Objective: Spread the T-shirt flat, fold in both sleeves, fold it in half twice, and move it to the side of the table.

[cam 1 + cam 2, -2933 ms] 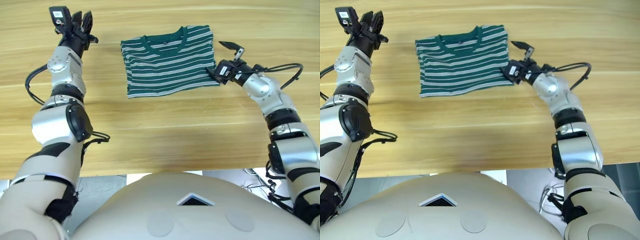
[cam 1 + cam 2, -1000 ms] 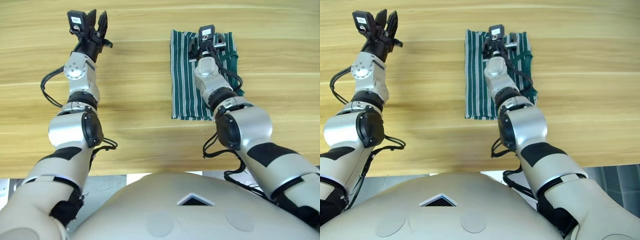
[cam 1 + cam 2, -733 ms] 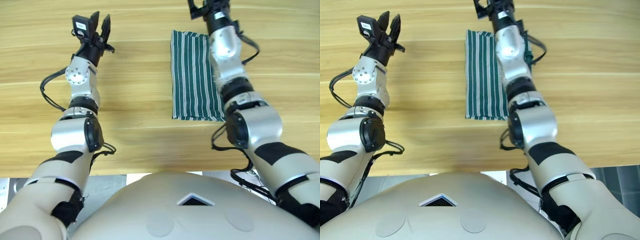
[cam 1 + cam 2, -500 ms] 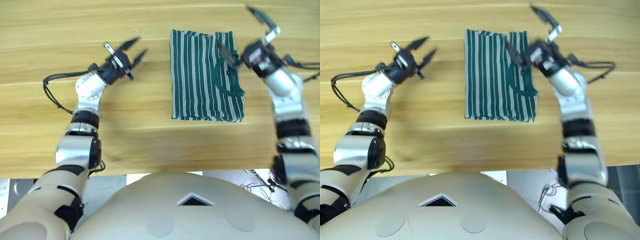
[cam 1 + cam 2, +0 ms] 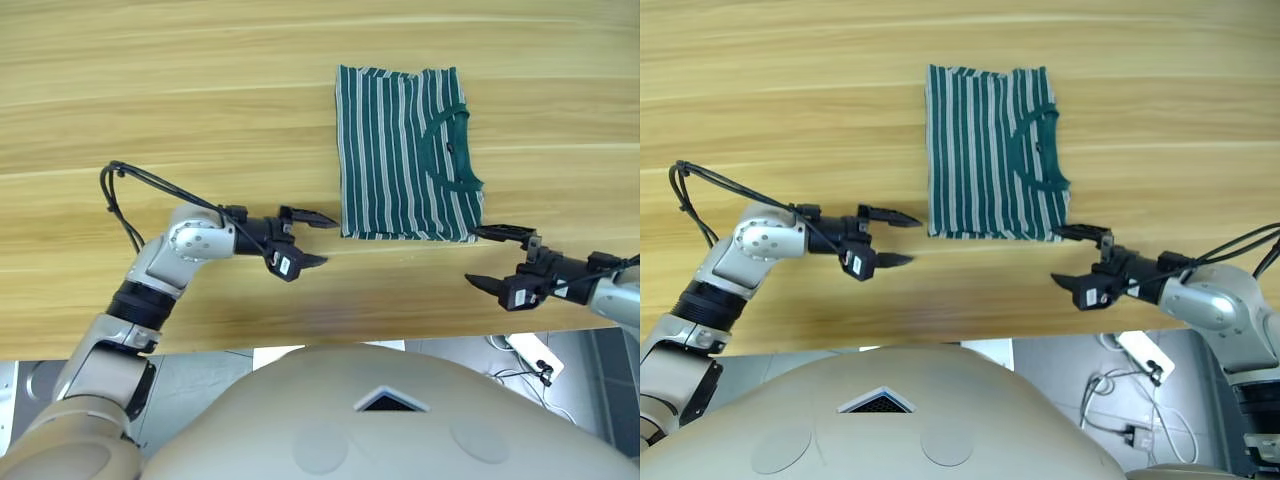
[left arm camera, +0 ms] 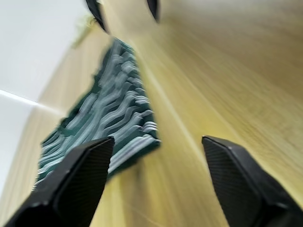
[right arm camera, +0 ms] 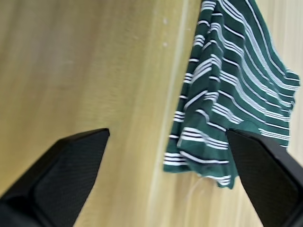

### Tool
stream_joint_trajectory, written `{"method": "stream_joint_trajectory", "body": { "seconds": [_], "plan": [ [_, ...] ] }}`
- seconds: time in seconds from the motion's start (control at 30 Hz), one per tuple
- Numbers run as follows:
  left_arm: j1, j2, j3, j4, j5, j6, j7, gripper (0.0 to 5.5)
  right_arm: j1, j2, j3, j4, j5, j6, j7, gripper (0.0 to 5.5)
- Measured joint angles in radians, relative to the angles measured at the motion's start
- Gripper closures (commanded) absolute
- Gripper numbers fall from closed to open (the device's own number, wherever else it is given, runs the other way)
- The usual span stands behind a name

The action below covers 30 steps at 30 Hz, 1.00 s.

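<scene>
One folded striped T-shirt [image 5: 408, 155] is laid flat on the wooden table [image 5: 150, 100]; the left gripper [image 5: 328, 241] is held spread wide just beside its near left corner; the right gripper [image 5: 474, 256] is spread wide by its near right corner; nothing is pinched.

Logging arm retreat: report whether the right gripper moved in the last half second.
Yes. The right gripper came back from beside the far corner of the T-shirt to its near corner, by the front edge of the table.
</scene>
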Motion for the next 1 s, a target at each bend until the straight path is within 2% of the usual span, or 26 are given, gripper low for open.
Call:
{"method": "stream_joint_trajectory", "body": {
  "seconds": [0.1, 0.27, 0.63, 1.0],
  "plan": [
    [-0.02, -0.001, -0.019, 0.008, 0.06, -0.014, 0.061, 1.06, -0.034, 0.02, 0.023, 0.01, -0.046, 0.024, -0.035, 0.91],
    [-0.056, -0.004, -0.051, 0.031, 0.123, -0.044, 0.143, 1.06, -0.049, 0.02, 0.04, 0.009, -0.061, 0.044, -0.063, 0.91],
    [-0.185, -0.061, -0.128, 0.162, 0.296, -0.09, 0.363, 1.01, -0.082, 0.02, 0.075, 0.046, -0.101, 0.112, -0.107, 2.78],
    [-0.206, -0.041, -0.188, 0.185, 0.333, -0.134, 0.405, 2.78, -0.114, 0.025, 0.132, 0.079, -0.127, 0.142, -0.142, 4.59]
  ]
}}
